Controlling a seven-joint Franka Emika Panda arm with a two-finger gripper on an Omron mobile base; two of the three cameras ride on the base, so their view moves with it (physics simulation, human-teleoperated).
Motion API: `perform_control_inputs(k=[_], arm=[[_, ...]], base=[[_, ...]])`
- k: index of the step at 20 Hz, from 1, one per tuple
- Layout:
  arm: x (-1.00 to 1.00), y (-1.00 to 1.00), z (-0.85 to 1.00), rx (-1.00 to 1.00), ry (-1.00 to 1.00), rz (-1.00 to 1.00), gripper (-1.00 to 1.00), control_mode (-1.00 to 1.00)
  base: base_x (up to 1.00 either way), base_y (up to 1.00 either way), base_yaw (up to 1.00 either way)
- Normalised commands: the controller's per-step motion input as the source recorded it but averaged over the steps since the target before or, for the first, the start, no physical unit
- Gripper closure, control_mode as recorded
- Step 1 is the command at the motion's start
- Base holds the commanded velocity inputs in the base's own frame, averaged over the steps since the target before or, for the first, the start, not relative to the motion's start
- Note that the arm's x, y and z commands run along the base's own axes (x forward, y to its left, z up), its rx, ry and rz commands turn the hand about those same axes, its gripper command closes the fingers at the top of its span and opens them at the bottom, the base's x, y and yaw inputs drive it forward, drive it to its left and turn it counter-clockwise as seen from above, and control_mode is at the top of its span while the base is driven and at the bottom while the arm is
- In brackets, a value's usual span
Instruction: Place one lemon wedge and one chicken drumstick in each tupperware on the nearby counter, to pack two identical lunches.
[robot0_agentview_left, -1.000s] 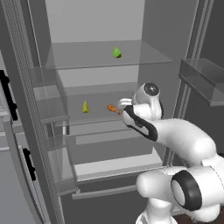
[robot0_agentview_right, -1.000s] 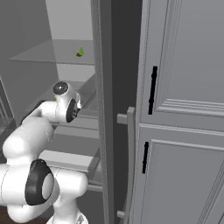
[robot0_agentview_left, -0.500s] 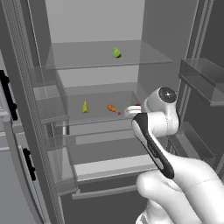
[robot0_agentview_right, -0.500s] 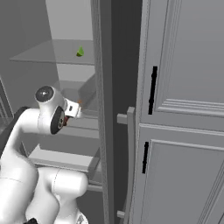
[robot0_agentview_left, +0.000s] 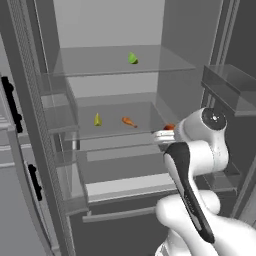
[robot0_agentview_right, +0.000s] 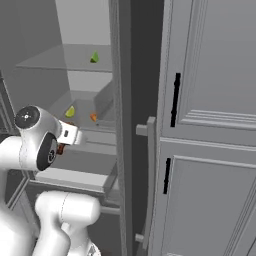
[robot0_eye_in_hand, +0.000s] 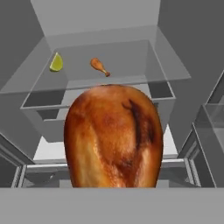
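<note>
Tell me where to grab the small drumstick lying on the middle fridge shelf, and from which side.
Likely its thick meaty end: the shelf drumstick lies flat on the glass shelf, thin bone angled toward the front. Come in through the open front, low under the shelf above, closing across the meat. First put down the held drumstick.

flat, even rendered light, dim grey tones, faint soft shadows, no glare, slight blockiness
</note>
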Motion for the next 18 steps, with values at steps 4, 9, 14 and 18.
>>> perform_control_inputs(k=[4, 9, 14, 18], arm=[[0.00, 0.00, 0.00, 0.00, 0.00, 0.00, 1.00, 1.00], [0.00, 0.00, 0.00, 0.00, 0.00, 0.00, 1.00, 1.00], [0.00, 0.00, 0.00, 0.00, 0.00, 0.00, 1.00, 1.00], [0.00, 0.00, 0.00, 0.00, 0.00, 0.00, 1.00, 1.00]], base=[[-1.00, 0.09, 0.07], [-1.00, 0.13, 0.13], [-0.95, 0.41, 0.38], [-0.14, 0.84, 0.64]])
